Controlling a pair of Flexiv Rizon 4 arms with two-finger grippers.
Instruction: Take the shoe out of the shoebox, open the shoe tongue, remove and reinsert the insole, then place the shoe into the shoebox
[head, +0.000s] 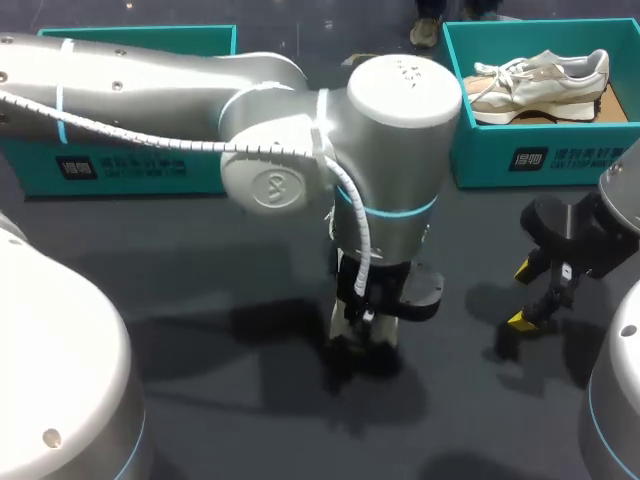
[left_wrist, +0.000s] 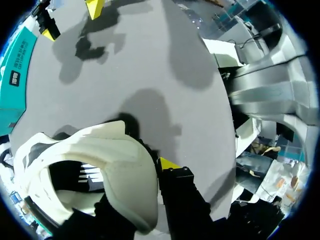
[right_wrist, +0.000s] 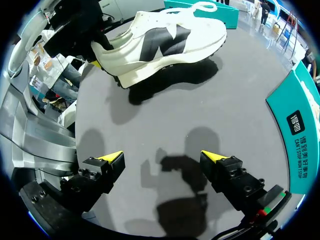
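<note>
A white sneaker (right_wrist: 160, 42) with a dark side patch hangs just above the grey table, casting a shadow under it. My left gripper (left_wrist: 150, 175) is shut on its heel collar (left_wrist: 125, 165), one finger outside with its yellow tip showing and the other inside the shoe. In the head view the left arm covers this shoe, and the left gripper (head: 368, 318) points down at mid table. My right gripper (right_wrist: 164, 157) stands open and empty a short way from the shoe's side, also seen near the right edge (head: 522, 295). The teal shoebox (head: 540, 150) at the back right holds a beige sneaker (head: 540, 80).
A second teal box (head: 130, 160) stands at the back left, partly behind my left arm. The teal shoebox wall (right_wrist: 300, 130) rises close beside my right gripper. Bare grey table (head: 230, 260) lies between the two grippers and the boxes.
</note>
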